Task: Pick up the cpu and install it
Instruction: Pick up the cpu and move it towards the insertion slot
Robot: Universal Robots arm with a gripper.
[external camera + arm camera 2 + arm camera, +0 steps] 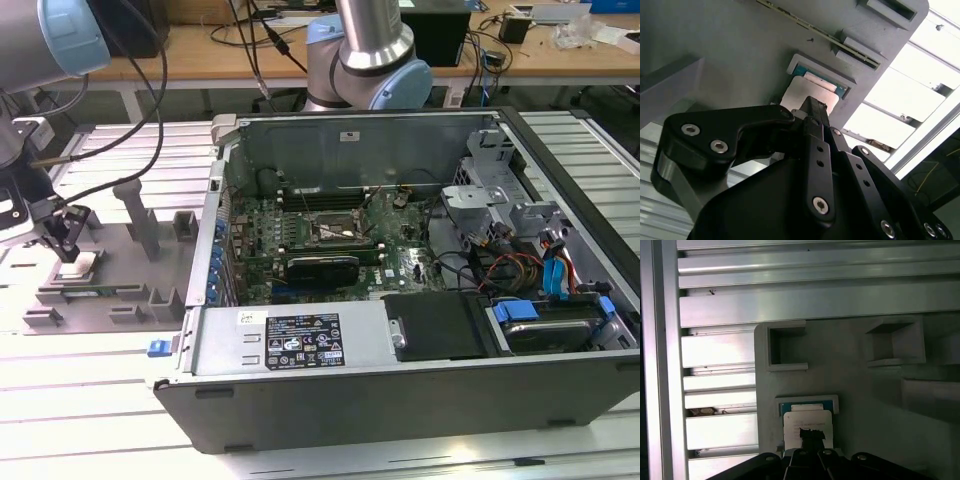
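Gripper: in the second wrist view the gripper [812,106] has its fingers pressed together into one narrow tip. Nothing shows between them.
Contact: the tip meets the silvery top of the cpu [799,95] – whether the chip is borne by it or merely touched cannot be told.
Cpu: at the far left of the exterior view, just under the gripper, at a shallow pocket of the grey tray [120,272]. A blue-green edge shows in the pocket just beyond the chip.
Tray: flat on the slatted counter [90,400], with upright blocks beside the pocket.
Case: the open computer case [290,345] lies right of the tray, filling the middle and right of the exterior view.
Socket: the dark socket [338,228] sits on the board at the frame's centre, well apart from the chip.
Risk: a hold on the flat top alone may be weak – the chip could slip or twist on the way to the case.
Risk: a twisted chip would meet the socket crooked and could harm its contacts.
Risk: the blocks beside the pocket and the case wall could catch the gripper.
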